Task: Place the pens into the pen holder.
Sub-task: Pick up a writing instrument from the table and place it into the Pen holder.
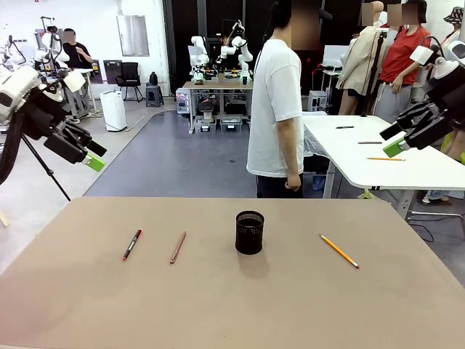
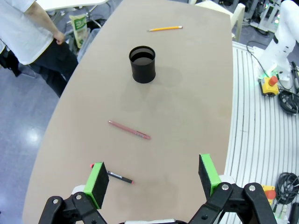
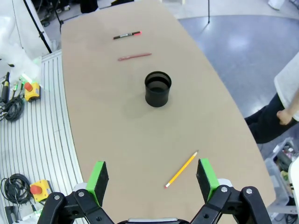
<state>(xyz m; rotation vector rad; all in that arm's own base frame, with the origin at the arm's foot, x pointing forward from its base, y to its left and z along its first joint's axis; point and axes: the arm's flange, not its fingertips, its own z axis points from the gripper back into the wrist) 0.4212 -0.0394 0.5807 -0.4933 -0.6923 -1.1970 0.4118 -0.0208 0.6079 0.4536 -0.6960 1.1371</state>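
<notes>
A black mesh pen holder (image 1: 249, 233) (image 2: 142, 64) (image 3: 158, 88) stands upright at the middle of the brown table. Left of it lie a dark pen with a red end (image 1: 132, 244) (image 2: 119, 177) (image 3: 126, 35) and a reddish-brown pen (image 1: 178, 247) (image 2: 129, 130) (image 3: 134, 57). To its right lies a yellow pencil (image 1: 339, 251) (image 2: 165, 29) (image 3: 181, 169). My left gripper (image 1: 93, 158) (image 2: 152, 176) hangs open high above the table's left side. High over the right side, my right gripper (image 1: 396, 145) (image 3: 153, 179) is open too. Both hold nothing.
A person in a white shirt (image 1: 277, 109) stands at the table's far edge, hands down. A white table (image 1: 378, 156) with pens on it stands behind at the right. The brown table (image 1: 232, 305) has wide bare room around the holder.
</notes>
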